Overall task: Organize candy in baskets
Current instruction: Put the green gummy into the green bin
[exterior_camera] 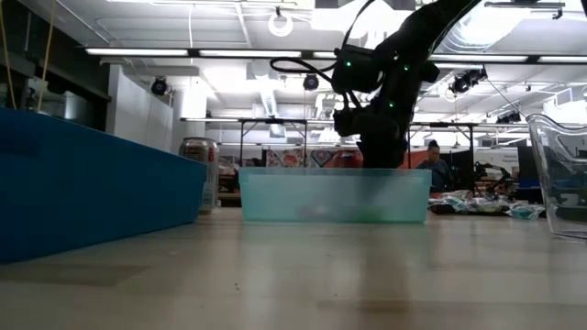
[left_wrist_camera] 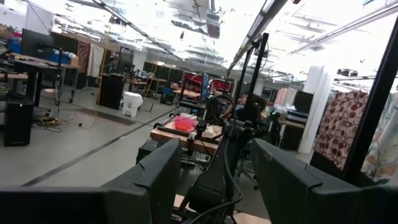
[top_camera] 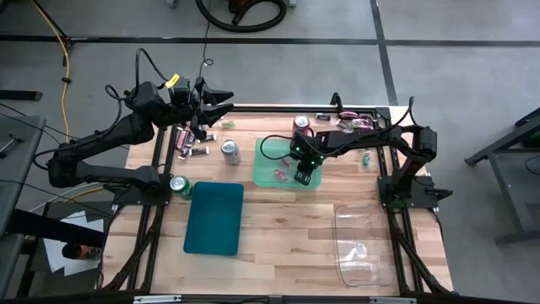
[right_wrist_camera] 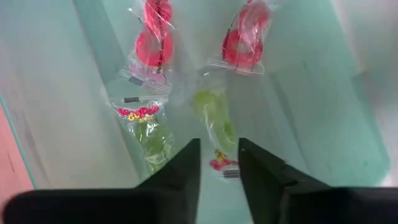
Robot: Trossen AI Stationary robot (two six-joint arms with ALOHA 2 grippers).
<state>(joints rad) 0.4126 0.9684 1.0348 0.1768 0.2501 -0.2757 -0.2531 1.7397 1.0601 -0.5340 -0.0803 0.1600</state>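
Observation:
My right gripper [top_camera: 302,176] hangs low inside the light green basket [top_camera: 272,157], fingers slightly apart and open [right_wrist_camera: 217,165]. A green wrapped candy [right_wrist_camera: 213,121] lies on the basket floor, its end reaching between the fingertips. Beside it lie another green candy [right_wrist_camera: 148,134] and two red ring candies [right_wrist_camera: 152,43] [right_wrist_camera: 245,34]. The dark teal basket [top_camera: 213,218] sits left of centre, the clear basket [top_camera: 364,245] at the front right. Loose candy lies at the back right [top_camera: 353,122] and back left [top_camera: 189,139]. My left gripper [top_camera: 224,101] is raised over the back left, open and empty [left_wrist_camera: 214,149].
Soda cans stand at the back [top_camera: 301,125], beside the green basket [top_camera: 229,150] and by the teal basket's corner [top_camera: 180,184]. In the low view the teal basket wall [exterior_camera: 83,183] fills the left and the clear basket [exterior_camera: 564,174] the right edge.

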